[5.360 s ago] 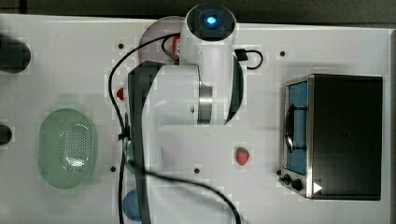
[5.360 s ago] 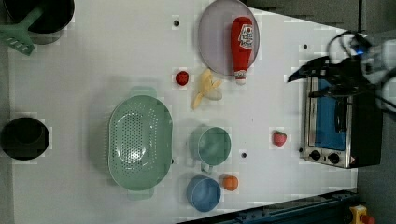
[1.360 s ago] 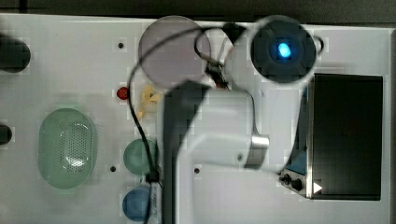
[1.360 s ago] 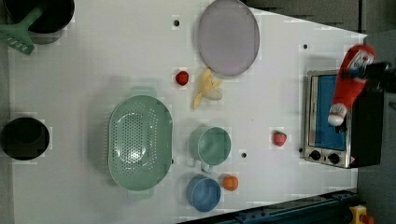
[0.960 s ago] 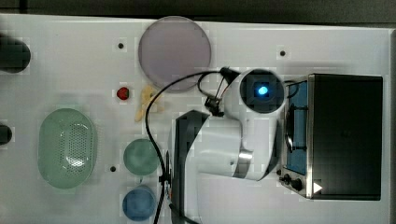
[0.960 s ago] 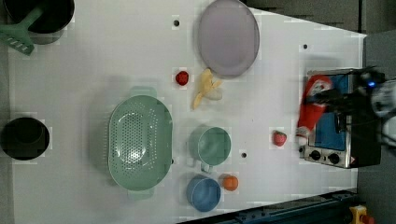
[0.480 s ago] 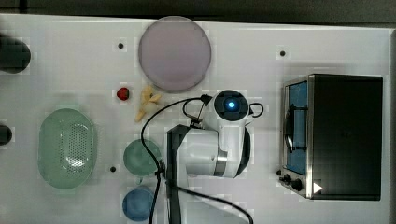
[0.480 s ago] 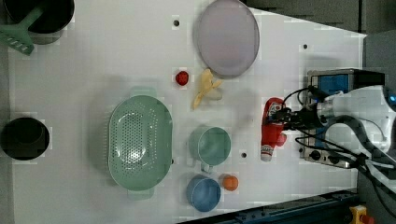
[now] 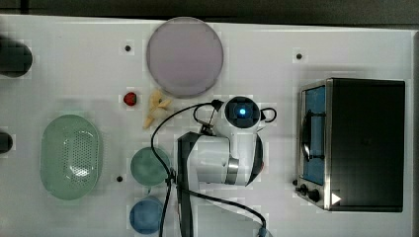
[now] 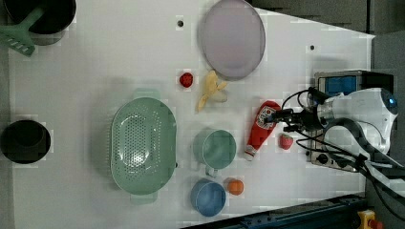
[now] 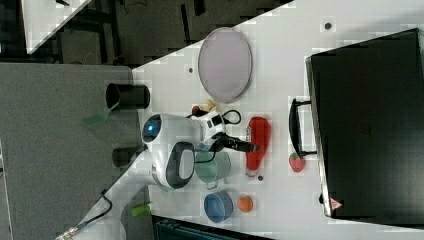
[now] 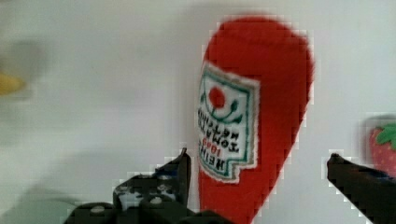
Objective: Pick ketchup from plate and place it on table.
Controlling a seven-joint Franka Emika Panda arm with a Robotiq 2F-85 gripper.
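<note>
The ketchup (image 10: pixel 260 128), a small red bottle with a white label, lies flat on the white table (image 10: pixel 95 71), between the green mug and a strawberry. It lies well away from the lilac-grey plate (image 10: pixel 232 38), which has nothing on it. My gripper (image 10: pixel 286 121) hovers just over the bottle's broad end. In the wrist view the ketchup (image 12: pixel 254 116) lies between the spread fingers of the gripper (image 12: pixel 258 157), which stands open with a clear gap on one side. In the right view the gripper (image 11: pixel 247 146) points at the ketchup (image 11: pixel 259 142). In the top view my arm (image 9: pixel 242 113) hides the bottle.
A black toaster oven (image 9: pixel 365 143) stands close behind my arm. A strawberry (image 10: pixel 285 141) lies right beside the ketchup. A green mug (image 10: pixel 215 149), blue bowl (image 10: pixel 208 197), small orange (image 10: pixel 234 186), green basket (image 10: pixel 142 145), banana (image 10: pixel 210 90) and a second strawberry (image 10: pixel 186 79) stand around.
The gripper carried the ketchup down from in front of the oven to the table beside the mug, and its jaws have opened, leaving the bottle lying flat.
</note>
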